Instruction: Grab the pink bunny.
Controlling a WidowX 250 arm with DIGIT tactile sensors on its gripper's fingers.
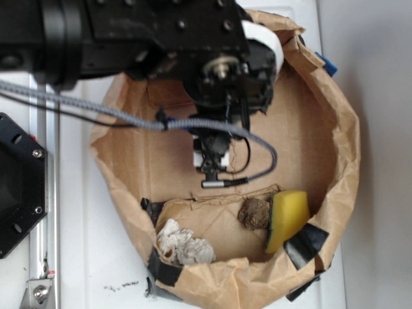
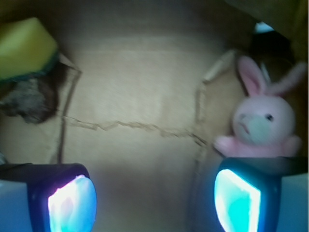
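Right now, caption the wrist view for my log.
Open jaws hover over brown cardboard, pink bunny sitting just beyond one fingertip, yellow sponge opposite.

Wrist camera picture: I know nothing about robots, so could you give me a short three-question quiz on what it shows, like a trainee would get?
1. True or false: the small pale-pink plush bunny is clamped between the two glowing fingers.
2. Pick one: what lies right beside the yellow foam sponge? A) a brown crumpled lump B) a red ball C) a metal spoon
3. Fill in: in the wrist view the bunny sits toward the ____ edge of the picture.

Key:
1. False. The fingers stand apart with nothing between them, and the bunny sits beyond one of them.
2. A
3. right
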